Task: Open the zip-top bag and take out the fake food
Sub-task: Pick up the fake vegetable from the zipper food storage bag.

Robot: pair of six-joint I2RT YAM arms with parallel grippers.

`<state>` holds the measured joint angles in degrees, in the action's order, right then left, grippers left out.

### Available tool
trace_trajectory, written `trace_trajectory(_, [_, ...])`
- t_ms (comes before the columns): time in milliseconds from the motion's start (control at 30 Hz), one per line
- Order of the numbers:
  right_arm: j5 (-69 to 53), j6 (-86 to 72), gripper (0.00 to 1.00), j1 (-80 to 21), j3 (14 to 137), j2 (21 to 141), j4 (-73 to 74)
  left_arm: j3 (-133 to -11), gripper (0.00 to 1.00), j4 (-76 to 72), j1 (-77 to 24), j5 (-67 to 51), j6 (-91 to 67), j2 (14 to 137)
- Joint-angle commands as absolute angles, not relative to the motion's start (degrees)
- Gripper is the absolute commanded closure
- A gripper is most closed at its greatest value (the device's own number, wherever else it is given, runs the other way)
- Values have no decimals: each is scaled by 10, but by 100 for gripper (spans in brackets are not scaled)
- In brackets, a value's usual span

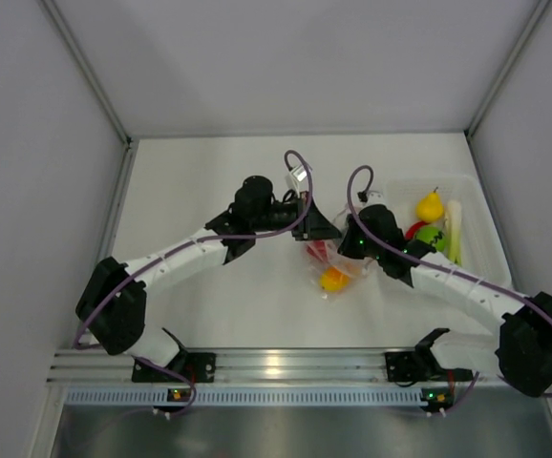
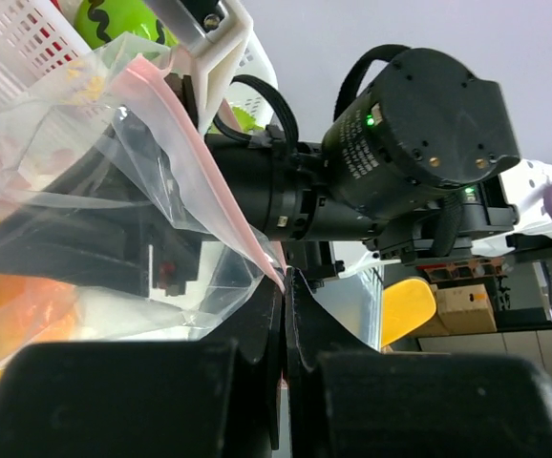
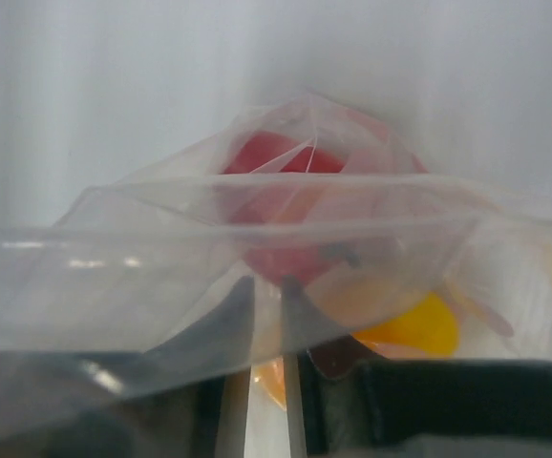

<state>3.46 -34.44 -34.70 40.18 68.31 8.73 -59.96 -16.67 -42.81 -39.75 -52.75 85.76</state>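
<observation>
The left gripper (image 2: 284,286) is pinching the pink zip strip (image 2: 209,181) of the zip-top bag (image 2: 75,162), with its two black fingers (image 2: 243,334) pressing tightly together on the strip's lower end. The clear, crinkled plastic is spreading up and to the left from that pinch. An orange piece (image 2: 9,286) is showing blurred through the film at the left edge. The right arm (image 2: 400,134), a green light glowing on it, is reaching in behind the bag. A white tray (image 2: 13,43) with a latticed wall is holding a green ball (image 2: 114,19) at top left.
</observation>
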Motion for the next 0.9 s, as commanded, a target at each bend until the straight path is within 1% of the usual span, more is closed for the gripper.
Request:
trace_trajectory(0, [33,-411,83,-343,452,671,86,-617,100,-204,-432,-396,-500,854])
trace_trajectory(133, [104,-428,86,-358,520,699,196,-617,100,-204,-455,-352,-479,835])
trace_trajectory(200, [119,-446,87,-368,537,706,211,-613,100,-204,-465,-313,-472,822])
trace_trajectory(333, [118,-495,91,-370,512,694,179,-612,100,-204,-504,-249,-452,810])
trace_trajectory(433, [119,-528,91,-374,488,698,149,-605,100,-205,-523,-201,-450,803])
trace_trajectory(533, [122,-538,91,-381,482,729,145,-599,100,-205,-540,-160,-442,791])
trace_trajectory(633, [98,-543,91,-386,464,754,126,-592,100,-205,-555,-120,-416,773])
trace_trajectory(833, [66,-529,89,-407,438,758,119,-554,100,-208,-561,-44,-382,744])
trace_trajectory(867, [62,-516,87,-413,439,758,127,-540,100,-208,-560,-38,-381,741])
